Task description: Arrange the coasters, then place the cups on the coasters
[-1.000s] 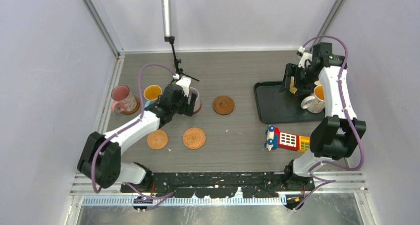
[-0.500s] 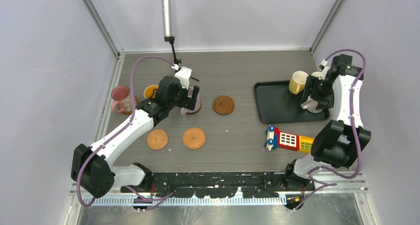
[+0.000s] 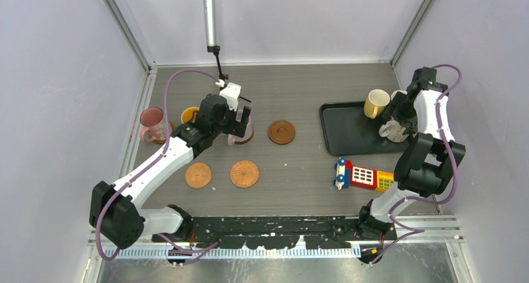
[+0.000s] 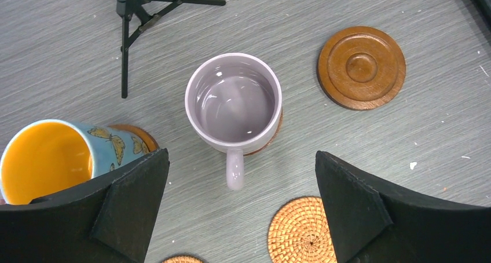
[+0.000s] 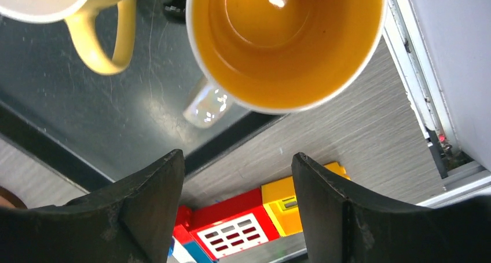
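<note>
The pale lilac cup (image 4: 234, 101) stands upright on a dark ringed coaster (image 4: 277, 131), its handle toward my left gripper (image 4: 240, 154). That gripper hangs open above the cup and touches nothing. In the top view, that gripper (image 3: 239, 122) hides most of the cup. A blue cup (image 4: 52, 159) and a pink cup (image 3: 151, 121) stand on coasters to the left. One bare dark coaster (image 3: 281, 132) and two woven coasters (image 3: 198, 175) (image 3: 244, 174) lie nearby. My right gripper (image 5: 237, 157) is open just short of the white cup (image 5: 284, 37) on the tray (image 5: 87, 118). The yellow cup (image 3: 376, 102) is also there.
A colourful toy vehicle (image 3: 362, 175) lies in front of the tray. A small black tripod (image 3: 223, 83) stands behind the lilac cup under a hanging pole. The enclosure's right wall and rail (image 5: 417, 83) run close beside the white cup.
My left gripper opened, let go of the lilac cup on its coaster and drew back. My right arm swung from the yellow cup's side to the white cup, jaws narrowing a little.
</note>
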